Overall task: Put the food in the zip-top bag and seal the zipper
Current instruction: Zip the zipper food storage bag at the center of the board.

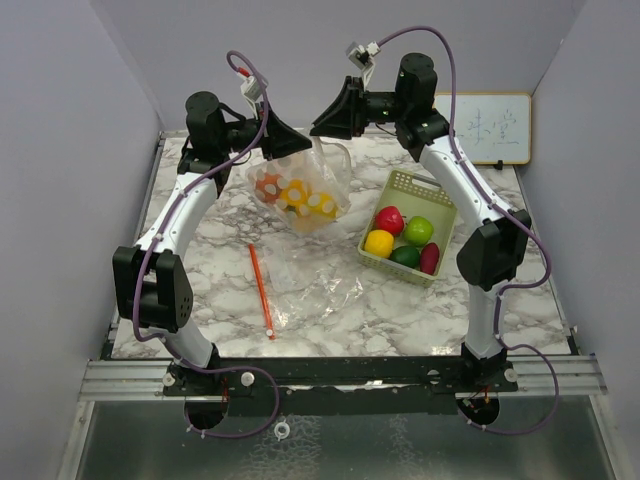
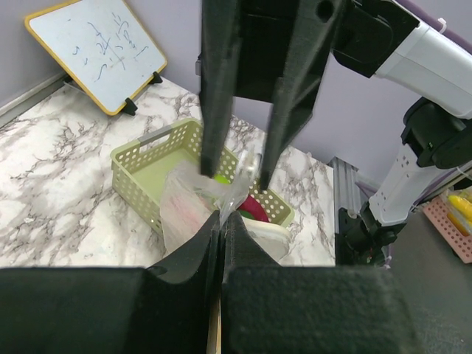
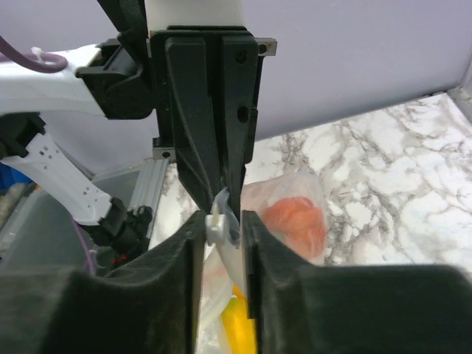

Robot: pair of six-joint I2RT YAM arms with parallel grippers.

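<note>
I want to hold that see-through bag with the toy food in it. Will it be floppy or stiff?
Probably floppy: the bag sags and wrinkles where it hangs from the left tool. It likely feels bottom-heavy, since the food bunches low inside. The glossy plastic may be slippery too.

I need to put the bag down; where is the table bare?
Bare marble: between the basket and the near edge, right of the crumpled clear plastic; also left of the orange stick. Crowded around the hanging bag.
</note>
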